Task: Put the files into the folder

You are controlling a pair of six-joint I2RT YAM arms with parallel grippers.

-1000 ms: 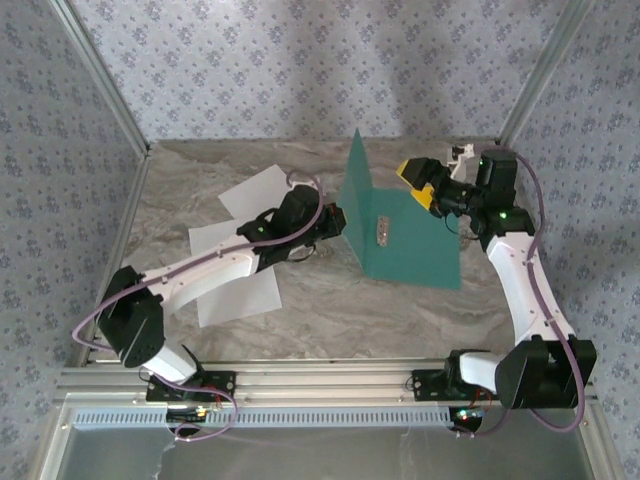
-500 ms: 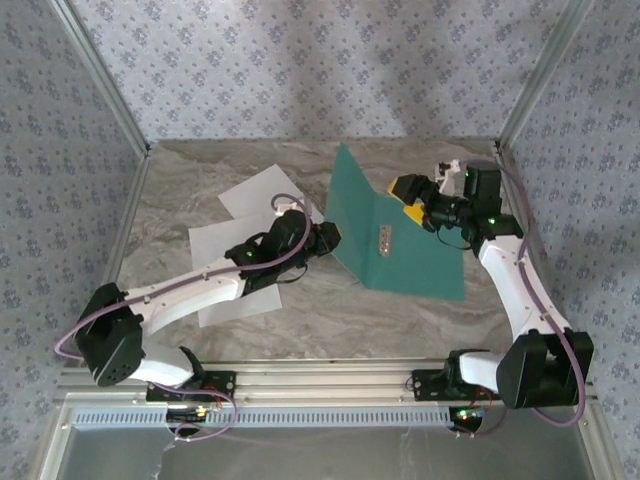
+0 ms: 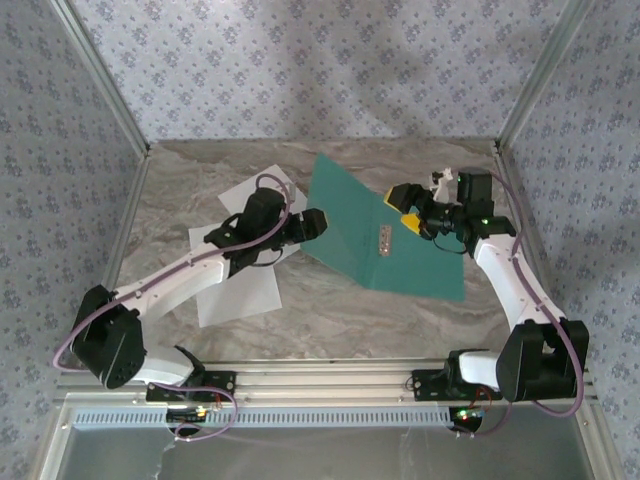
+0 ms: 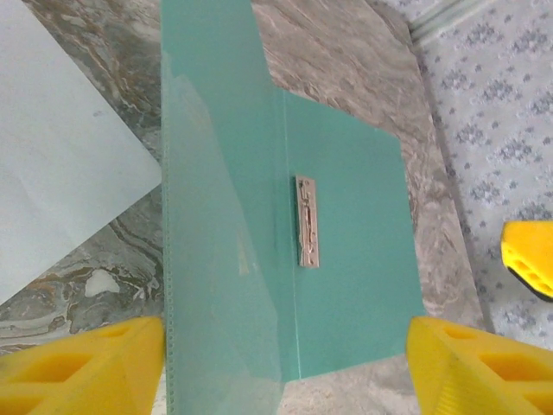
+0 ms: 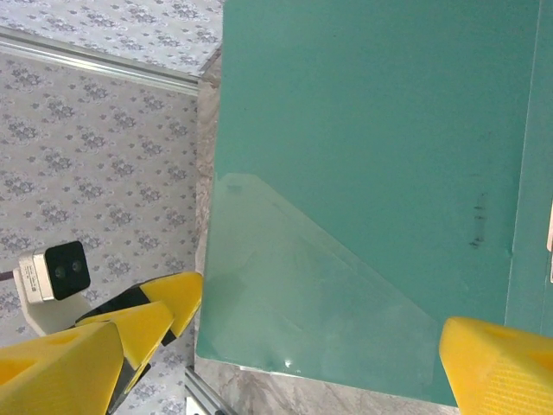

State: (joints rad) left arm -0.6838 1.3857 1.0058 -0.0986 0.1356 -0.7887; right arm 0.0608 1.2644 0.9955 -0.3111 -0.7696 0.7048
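- The folder (image 3: 390, 240) lies open toward the right edge of the table (image 3: 330, 300).
- The files (image 3: 245, 300) lie outside it, toward the left edge; putting them in is not yet done.
- Left jaws and right jaws stand apart, empty.

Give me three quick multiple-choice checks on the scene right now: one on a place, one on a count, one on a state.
1. Where do the white sheets lie?
A. On the table, left of the folder
B. Inside the folder
C. On the table, right of the folder

2. How many white sheets show?
A. One
B. Two
C. Four

3. How is the folder?
A. Shut flat
B. Open, with its metal clip exposed
C. Rolled into a tube

Answers:
1 A: the top view shows them on the marble to the folder's left, with none on the teal surface.
2 B: two separate white outlines can be made out.
3 B: both teal halves are spread apart, and the clip shows beside the centre fold.
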